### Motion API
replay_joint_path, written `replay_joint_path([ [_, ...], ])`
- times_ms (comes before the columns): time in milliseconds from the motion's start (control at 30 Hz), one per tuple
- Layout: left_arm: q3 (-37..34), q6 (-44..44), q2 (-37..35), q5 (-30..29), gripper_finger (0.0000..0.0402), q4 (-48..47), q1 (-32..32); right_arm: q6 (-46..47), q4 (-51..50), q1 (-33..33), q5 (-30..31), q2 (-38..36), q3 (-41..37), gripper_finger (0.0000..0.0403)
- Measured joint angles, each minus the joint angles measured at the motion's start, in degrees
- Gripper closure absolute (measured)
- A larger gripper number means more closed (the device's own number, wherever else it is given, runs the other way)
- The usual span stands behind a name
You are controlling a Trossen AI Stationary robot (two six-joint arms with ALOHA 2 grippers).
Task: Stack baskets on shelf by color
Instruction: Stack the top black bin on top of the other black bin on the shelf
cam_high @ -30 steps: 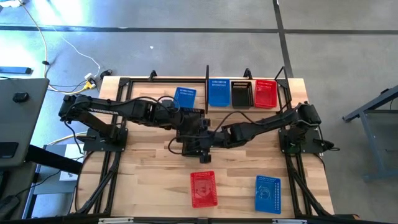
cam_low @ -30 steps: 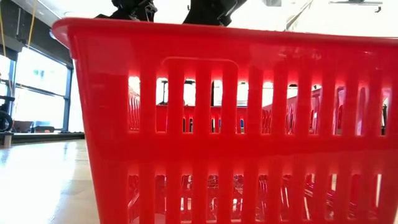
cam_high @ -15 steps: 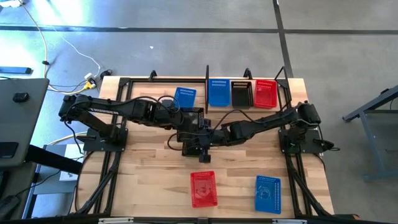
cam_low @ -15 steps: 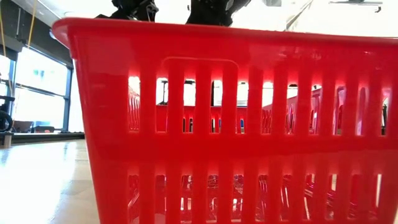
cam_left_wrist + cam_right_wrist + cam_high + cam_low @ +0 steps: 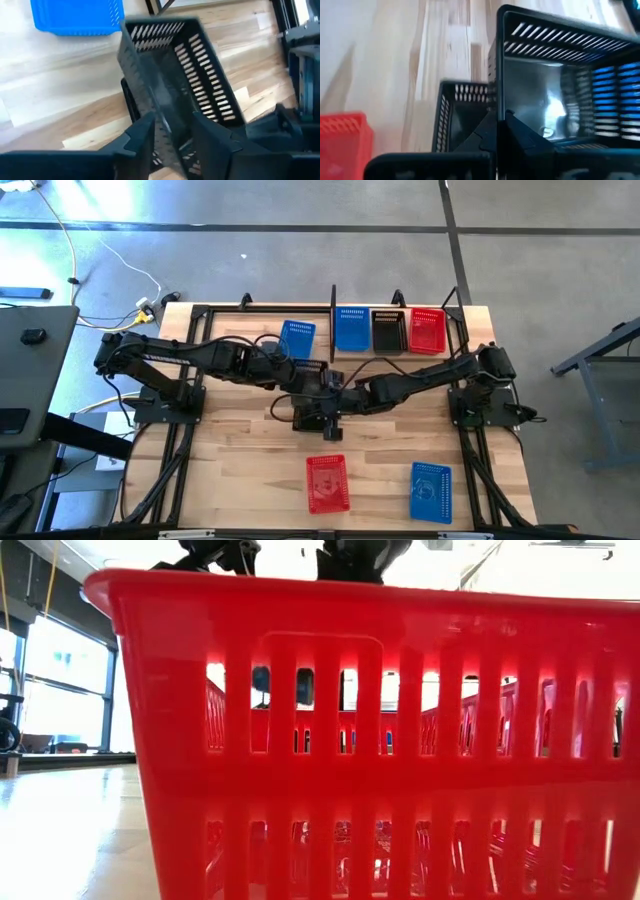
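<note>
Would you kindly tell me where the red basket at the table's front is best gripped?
Grip the red basket by one long rim wall, coming straight down from above: it sits upright, open side up, clear of the blue basket, so its thin rim is exposed.

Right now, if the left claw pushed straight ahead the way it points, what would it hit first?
The black basket. The left claw stands open around that basket's near wall, so it would press further onto that wall at once. Beyond it lies a blue basket on the table, though depth there is unclear.
</note>
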Motion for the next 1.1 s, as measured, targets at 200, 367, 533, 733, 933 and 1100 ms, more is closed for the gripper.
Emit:
replay_joint_path([
  [200, 0.0, 2.7, 0.0, -2.3, 0.0273, 0.0, 0.0, 0.4, -6.2, 0.0, -0.1, -0.5, 0.0, 0.0403],
  [367, 0.0, 5.8, -0.3, -3.5, 0.0273, -0.1, 0.9, 0.0, -9.2, 0.3, 0.4, -2.8, 0.0, 0.0403],
  [533, 0.0, 8.6, -1.5, -3.7, 0.0273, -0.2, 3.1, -0.2, -11.4, 0.2, 2.1, -6.4, 0.0, 0.0403],
  [733, 0.0, 13.5, -4.3, -5.3, 0.0273, 0.9, 6.4, -0.5, -16.5, -1.1, 5.1, -11.0, 0.0, 0.0403],
  [933, 0.0, 19.3, -6.6, -5.4, 0.0273, 4.9, 9.8, -2.8, -19.6, -2.9, 9.3, -16.7, 0.0, 0.0403],
  [1100, 0.0, 24.2, -7.2, -4.3, 0.0273, 9.0, 12.1, -3.9, -21.2, -6.7, 10.0, -22.2, 0.0, 0.0403],
])
